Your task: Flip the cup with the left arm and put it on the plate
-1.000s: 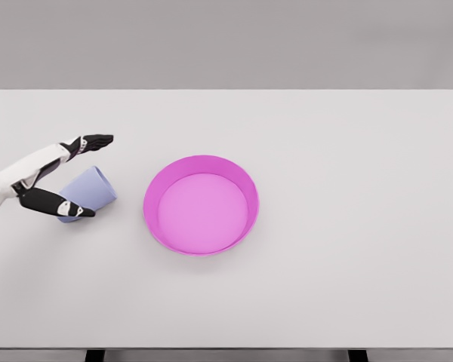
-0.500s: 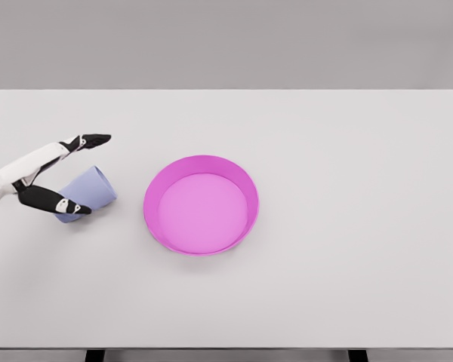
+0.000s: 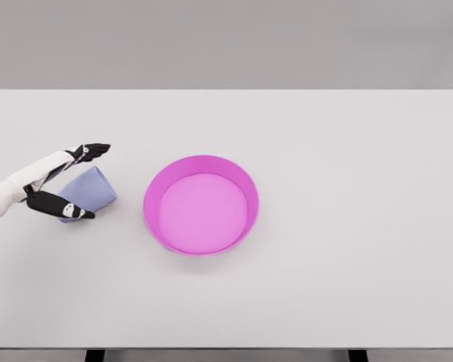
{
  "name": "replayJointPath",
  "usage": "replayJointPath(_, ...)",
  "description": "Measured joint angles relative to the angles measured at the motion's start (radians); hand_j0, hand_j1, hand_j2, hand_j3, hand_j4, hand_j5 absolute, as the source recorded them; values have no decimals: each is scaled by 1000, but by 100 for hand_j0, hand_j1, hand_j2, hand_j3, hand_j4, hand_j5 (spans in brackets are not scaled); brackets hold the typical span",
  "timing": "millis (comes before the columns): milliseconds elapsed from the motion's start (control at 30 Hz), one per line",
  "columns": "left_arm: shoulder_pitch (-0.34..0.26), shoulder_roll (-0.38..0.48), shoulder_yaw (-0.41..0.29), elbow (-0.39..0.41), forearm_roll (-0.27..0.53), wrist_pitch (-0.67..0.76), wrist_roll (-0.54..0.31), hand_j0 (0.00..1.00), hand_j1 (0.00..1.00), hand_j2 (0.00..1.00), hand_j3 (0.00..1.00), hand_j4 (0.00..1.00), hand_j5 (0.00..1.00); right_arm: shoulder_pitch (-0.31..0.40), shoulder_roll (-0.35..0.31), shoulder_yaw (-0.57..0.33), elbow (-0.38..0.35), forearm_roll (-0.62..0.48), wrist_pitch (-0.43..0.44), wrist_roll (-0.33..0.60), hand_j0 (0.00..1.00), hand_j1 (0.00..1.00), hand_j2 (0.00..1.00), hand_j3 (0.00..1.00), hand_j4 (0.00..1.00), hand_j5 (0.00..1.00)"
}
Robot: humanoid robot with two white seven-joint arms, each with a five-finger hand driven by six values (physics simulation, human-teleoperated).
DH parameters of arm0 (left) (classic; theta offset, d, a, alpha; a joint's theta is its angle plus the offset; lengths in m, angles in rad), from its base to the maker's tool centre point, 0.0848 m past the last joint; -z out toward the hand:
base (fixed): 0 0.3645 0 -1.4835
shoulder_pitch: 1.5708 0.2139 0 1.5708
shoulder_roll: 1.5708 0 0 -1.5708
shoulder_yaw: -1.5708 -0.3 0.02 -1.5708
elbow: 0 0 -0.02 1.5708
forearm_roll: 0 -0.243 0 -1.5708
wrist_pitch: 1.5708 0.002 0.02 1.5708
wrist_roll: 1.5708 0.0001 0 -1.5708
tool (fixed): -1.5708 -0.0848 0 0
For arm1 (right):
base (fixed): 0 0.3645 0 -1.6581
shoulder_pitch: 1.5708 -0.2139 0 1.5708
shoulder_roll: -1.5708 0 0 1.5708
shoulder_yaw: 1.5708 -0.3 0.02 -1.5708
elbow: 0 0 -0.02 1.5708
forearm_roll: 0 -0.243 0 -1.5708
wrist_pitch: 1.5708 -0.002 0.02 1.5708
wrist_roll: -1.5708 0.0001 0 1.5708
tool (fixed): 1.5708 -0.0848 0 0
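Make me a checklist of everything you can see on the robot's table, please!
Surface: white table, flat and bare around the things.
Job's things: pale blue cup lying on its side, left of the plate and apart from it; pink plate with nothing in it.
Clutter: nothing seen.
Hands: left hand around the cup, fingers spread, not clearly gripping; right hand not in view.
Cables: nothing seen.
Surroundings: plain grey wall behind the table.

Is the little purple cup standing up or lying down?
Lying down: the cup rests on its side on the white table, left of the pink plate.
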Motion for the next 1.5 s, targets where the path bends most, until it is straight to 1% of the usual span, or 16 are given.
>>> replayJointPath(267,-8,-9,3,2,-7,6,0,100,100,100,100,100,100,0,0,0,0,0,0,0,100,100,100,100,100,100)
replayJointPath(433,-12,-11,3,21,-8,17,1,100,100,100,100,100,100,0,0,0,0,0,0,0,100,100,100,100,100,100)
replayJointPath(767,-11,-15,1,43,-14,91,17,100,100,100,100,100,100,0,0,0,0,0,0,0,100,100,100,100,100,100)
replayJointPath(967,-9,-37,-3,42,-32,122,21,99,99,99,99,99,99,0,0,0,0,0,0,0,100,100,100,100,100,100)
replayJointPath(1033,-9,-44,-5,42,-35,124,21,97,97,97,97,97,97,0,0,0,0,0,0,0,100,100,100,100,100,100)
replayJointPath(1133,-8,-51,-7,41,-36,126,22,90,90,90,90,90,90,0,0,0,0,0,0,0,100,100,100,100,100,100)
replayJointPath(1167,-6,-52,-7,41,-37,126,22,81,81,81,81,81,81,0,0,0,0,0,0,0,100,100,100,100,100,100)
replayJointPath(1233,-3,-54,-8,41,-37,127,22,71,71,71,71,71,71,0,0,0,0,0,0,0,100,100,100,100,100,100)
replayJointPath(1367,2,-55,-9,39,-36,127,22,67,67,67,67,67,67,0,0,0,0,0,0,0,100,100,100,100,100,100)
replayJointPath(1500,3,-55,-9,38,-35,126,22,67,67,67,67,67,67,0,0,0,0,0,0,0,100,100,100,100,100,100)
